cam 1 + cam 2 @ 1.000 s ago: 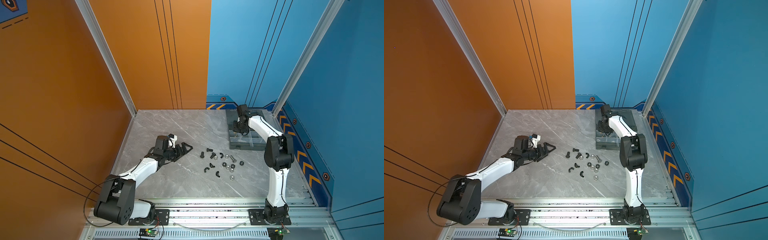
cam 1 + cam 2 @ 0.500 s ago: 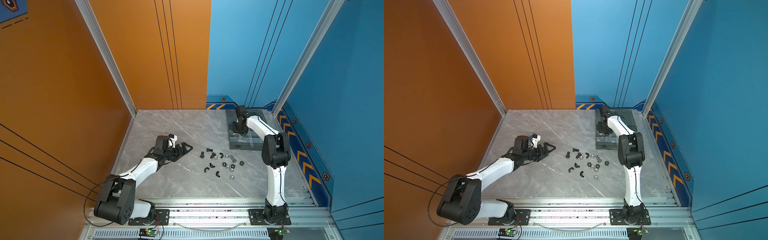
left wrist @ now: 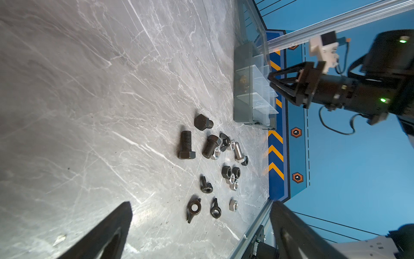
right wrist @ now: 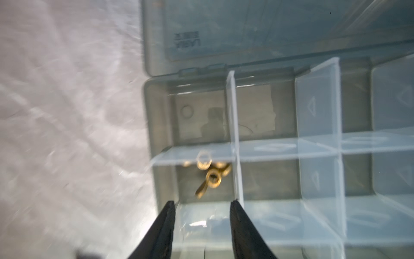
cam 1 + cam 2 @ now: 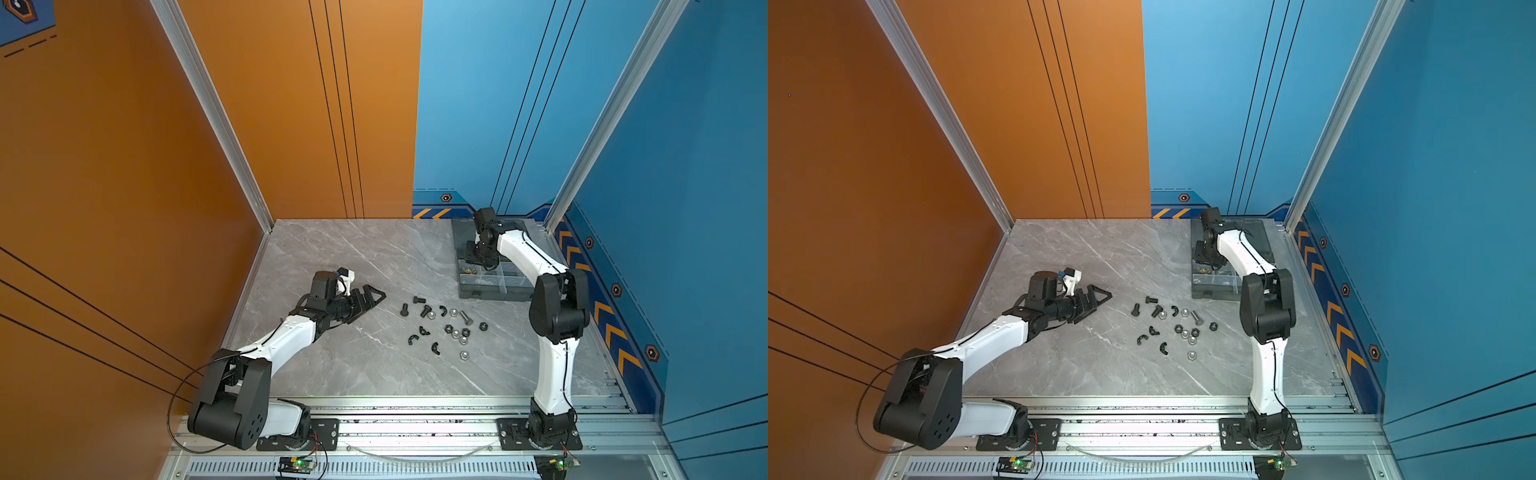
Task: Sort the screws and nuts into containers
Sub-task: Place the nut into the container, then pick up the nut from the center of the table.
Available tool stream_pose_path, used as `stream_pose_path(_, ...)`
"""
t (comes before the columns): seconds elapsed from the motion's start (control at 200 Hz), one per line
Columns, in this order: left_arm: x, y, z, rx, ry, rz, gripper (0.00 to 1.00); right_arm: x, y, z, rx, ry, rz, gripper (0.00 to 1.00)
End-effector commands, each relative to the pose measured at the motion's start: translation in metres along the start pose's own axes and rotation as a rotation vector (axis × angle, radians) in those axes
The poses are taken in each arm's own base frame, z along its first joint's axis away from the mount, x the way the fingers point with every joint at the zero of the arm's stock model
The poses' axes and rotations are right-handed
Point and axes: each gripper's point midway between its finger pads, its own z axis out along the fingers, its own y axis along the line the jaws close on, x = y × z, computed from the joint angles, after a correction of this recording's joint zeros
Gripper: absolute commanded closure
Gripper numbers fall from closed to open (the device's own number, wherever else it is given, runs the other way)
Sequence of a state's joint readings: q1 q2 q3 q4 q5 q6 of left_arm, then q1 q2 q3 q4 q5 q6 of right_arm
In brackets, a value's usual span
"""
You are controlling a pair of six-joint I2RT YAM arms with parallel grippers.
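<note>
Nearest, the left pincer (image 5: 372,299), spread wide and empty, is held low over the grey counter (image 5: 353,365), beside the loose screws (image 5: 425,311) and nuts (image 5: 464,355). These are crowded, some touching, so two could be pinched together or a neighbour knocked rolling. Farther back, the right pincer (image 4: 202,204), parted and empty, is poised over the organizer box (image 5: 494,293). There, brass wing nuts (image 4: 211,178) lie in an edge compartment. The tips could be snagged on the clear dividers (image 4: 233,134) and the box dragged.
</note>
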State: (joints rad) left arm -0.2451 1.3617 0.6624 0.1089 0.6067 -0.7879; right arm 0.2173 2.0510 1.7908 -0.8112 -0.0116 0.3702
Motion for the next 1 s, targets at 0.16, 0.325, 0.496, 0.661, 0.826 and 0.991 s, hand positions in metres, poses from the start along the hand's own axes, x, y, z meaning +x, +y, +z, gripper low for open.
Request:
stream_pose_path(0.16,-0.001,-0.008,0.0,0.02,0.008,0.005,0.02,0.08,0.052,-0.056,-0.128,0.072,-0.149,0.53)
stream_pose_path(0.325,0.0,-0.006,0.0,0.014,0.009,-0.001,0.02,0.139,0.066,-0.054,-0.094,0.148,-0.145,0.51)
stream_pose_path(0.496,0.001,-0.005,0.0,0.014,0.014,-0.007,0.02,0.193,0.082,-0.044,-0.06,0.214,-0.115,0.51)
stream_pose_path(0.661,0.004,-0.003,0.0,0.012,0.023,-0.012,0.02,0.23,0.087,-0.038,-0.024,0.279,-0.136,0.52)
stream_pose_path(0.826,0.004,-0.003,0.0,0.009,0.022,-0.011,0.02,0.253,0.094,-0.036,-0.023,0.308,-0.161,0.53)
stream_pose_path(0.991,0.004,-0.002,0.001,0.008,0.022,-0.013,0.02,0.269,0.094,-0.03,-0.002,0.334,-0.178,0.56)
